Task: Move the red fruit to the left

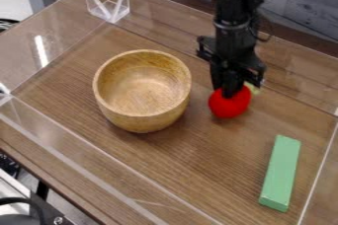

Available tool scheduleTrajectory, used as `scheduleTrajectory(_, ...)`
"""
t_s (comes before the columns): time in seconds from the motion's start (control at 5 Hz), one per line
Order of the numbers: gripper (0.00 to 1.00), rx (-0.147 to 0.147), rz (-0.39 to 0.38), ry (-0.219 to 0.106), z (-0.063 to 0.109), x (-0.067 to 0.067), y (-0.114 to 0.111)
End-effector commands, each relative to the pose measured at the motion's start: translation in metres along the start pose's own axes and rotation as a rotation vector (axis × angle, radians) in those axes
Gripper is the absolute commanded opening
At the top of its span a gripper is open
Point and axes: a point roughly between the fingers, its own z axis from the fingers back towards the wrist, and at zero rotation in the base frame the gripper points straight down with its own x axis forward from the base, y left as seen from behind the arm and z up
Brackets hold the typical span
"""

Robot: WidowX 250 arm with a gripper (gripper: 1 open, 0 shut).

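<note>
And I'm closed around the round red fruit (228, 104), my dark gripper (228, 79) over its top, right beside the smooth, curved wooden bowl (141, 91) on the grained wooden table (158, 165)!
</note>
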Motion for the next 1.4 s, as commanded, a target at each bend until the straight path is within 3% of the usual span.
scheduleTrajectory(0.0,0.00,0.014,0.059,-0.097,0.048,0.005,0.009)
scheduleTrajectory(0.2,0.00,0.034,0.148,-0.124,0.080,-0.001,0.040)
scheduleTrajectory(0.4,0.00,0.058,0.221,-0.130,0.100,-0.012,0.078)
scheduleTrajectory(0.8,0.00,0.103,0.288,-0.121,0.082,-0.029,0.154)
scheduleTrajectory(1.2,0.00,0.120,0.258,-0.105,0.054,-0.040,0.207)
